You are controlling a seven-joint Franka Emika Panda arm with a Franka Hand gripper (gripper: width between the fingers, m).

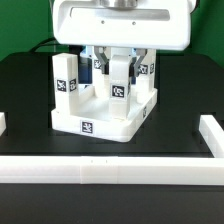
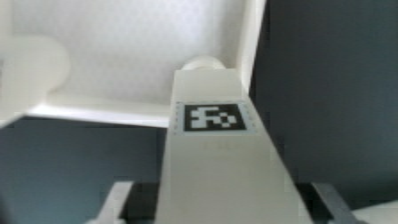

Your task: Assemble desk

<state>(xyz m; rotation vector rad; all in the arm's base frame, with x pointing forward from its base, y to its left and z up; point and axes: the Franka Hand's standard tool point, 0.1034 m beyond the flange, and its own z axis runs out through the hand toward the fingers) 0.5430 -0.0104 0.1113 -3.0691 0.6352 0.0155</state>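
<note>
The desk top [image 1: 100, 118] lies at the black table's [image 1: 25, 90] centre, white border bars [image 1: 110, 172] at its 6 o'clock, bare table between. Four tagged legs show; the gripper [image 1: 121, 72] clamps one leg [image 2: 217, 140] [image 1: 121, 85] above the top's rim [image 2: 107, 105].

Both views are small and soft, with fine detail smeared. In the exterior view even, bright light washes the white parts almost flat against the black table [image 1: 25, 90], and a faint shadow sits under the tool [image 1: 120, 72]. The wrist view is dimmer and bluish, its leg [image 2: 217, 150] close below the tool blurred.
</note>
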